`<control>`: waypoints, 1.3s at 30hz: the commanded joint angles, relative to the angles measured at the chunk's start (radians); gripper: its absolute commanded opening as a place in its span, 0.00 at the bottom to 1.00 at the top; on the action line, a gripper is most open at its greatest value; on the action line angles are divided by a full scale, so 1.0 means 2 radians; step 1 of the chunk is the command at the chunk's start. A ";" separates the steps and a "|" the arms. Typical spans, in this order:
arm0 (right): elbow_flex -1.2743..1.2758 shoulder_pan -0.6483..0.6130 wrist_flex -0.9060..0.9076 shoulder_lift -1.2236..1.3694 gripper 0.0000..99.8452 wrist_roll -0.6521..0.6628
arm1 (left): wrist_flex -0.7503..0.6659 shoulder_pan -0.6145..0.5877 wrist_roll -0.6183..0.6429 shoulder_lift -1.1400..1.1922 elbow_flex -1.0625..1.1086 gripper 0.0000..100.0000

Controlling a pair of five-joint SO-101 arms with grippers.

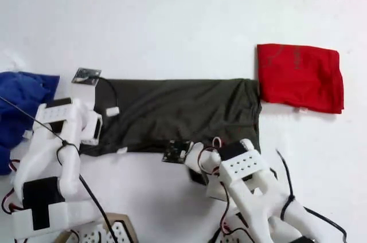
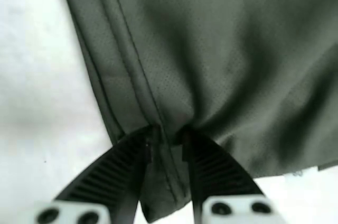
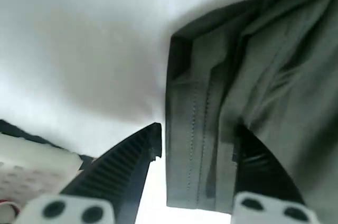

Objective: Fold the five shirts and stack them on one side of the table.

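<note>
Olive shirt [image 1: 183, 114]: a long strip mid-table [image 1: 172, 31], half folded, we judge. Left hand [image 2: 166, 134] clamps its hem to lift; right hand [image 3: 198, 131], fingers spread, straddles the other hem. Red shirt [image 1: 299, 77] lies folded aside, which we take for the stack's start. Blue shirt [image 1: 23, 97] lies crumpled.

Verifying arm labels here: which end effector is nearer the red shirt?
Right. The right end effector straddles an edge of the dark shirt, toward the red shirt; the left end effector pinches the opposite end, by the blue shirt.
</note>
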 commanded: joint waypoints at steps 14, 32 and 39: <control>-0.034 0.000 -0.046 0.151 0.02 0.009 | -0.036 0.002 -0.002 0.004 0.007 0.11; -0.139 0.049 0.033 0.151 0.02 0.012 | -0.036 0.002 -0.002 0.005 0.007 0.11; -0.242 0.056 0.065 0.155 0.02 0.014 | -0.036 0.002 -0.002 0.006 0.007 0.11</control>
